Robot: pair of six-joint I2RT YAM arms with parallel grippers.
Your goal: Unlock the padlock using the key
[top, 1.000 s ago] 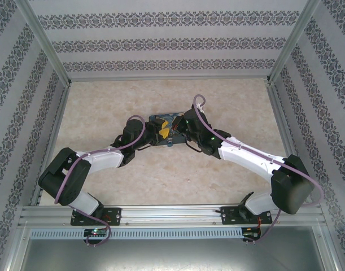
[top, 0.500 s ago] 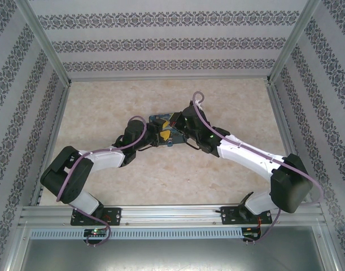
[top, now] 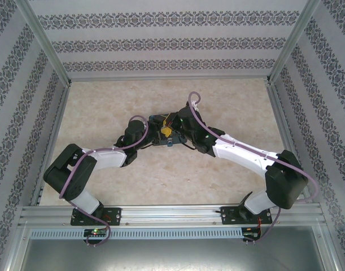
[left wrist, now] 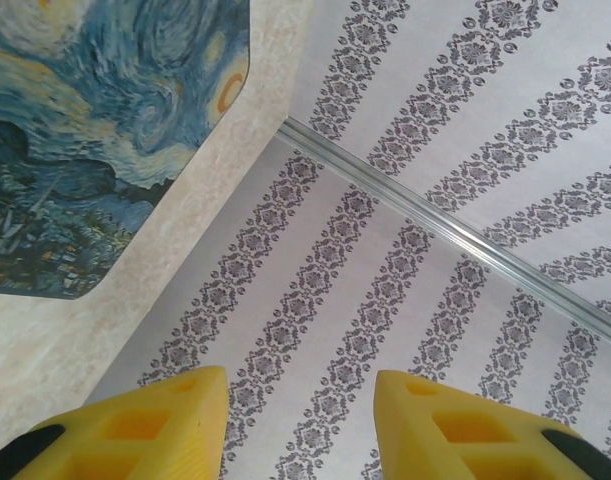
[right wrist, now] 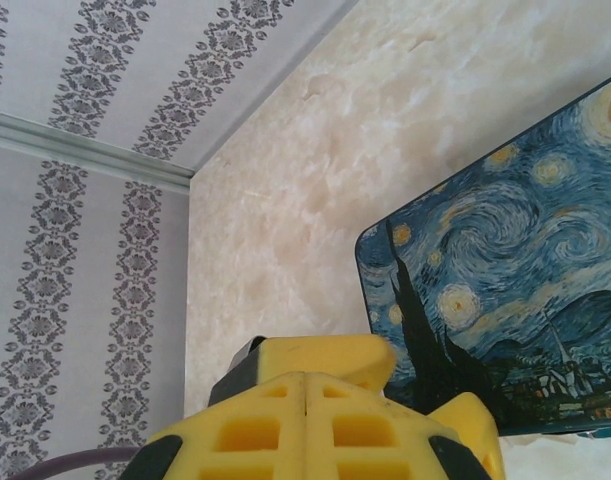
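Observation:
Both grippers meet at the table's middle over the blue-and-yellow swirl-painted box (top: 160, 121). My left gripper (left wrist: 300, 385) is open, its yellow fingers (left wrist: 175, 420) wide apart with only the wall behind them; the box (left wrist: 95, 130) lies to its upper left. My right gripper (right wrist: 305, 378) has its yellow pads pressed flat together, and I see nothing sticking out of the seam. Just past its tips sit the left gripper's fingers (right wrist: 325, 358). From above, the left gripper (top: 155, 135) and right gripper (top: 173, 129) nearly touch. The key and padlock are hidden.
A small grey-blue piece (top: 168, 144) lies at the box's front edge just below the grippers, too small to identify. Patterned walls (top: 161, 45) close in the table on three sides. Purple cables loop over both arms.
The right arm has shifted slightly left and farther, keeping its gripper over the box beside the left gripper. The left arm has shifted a little forward. Less of the box shows from above.

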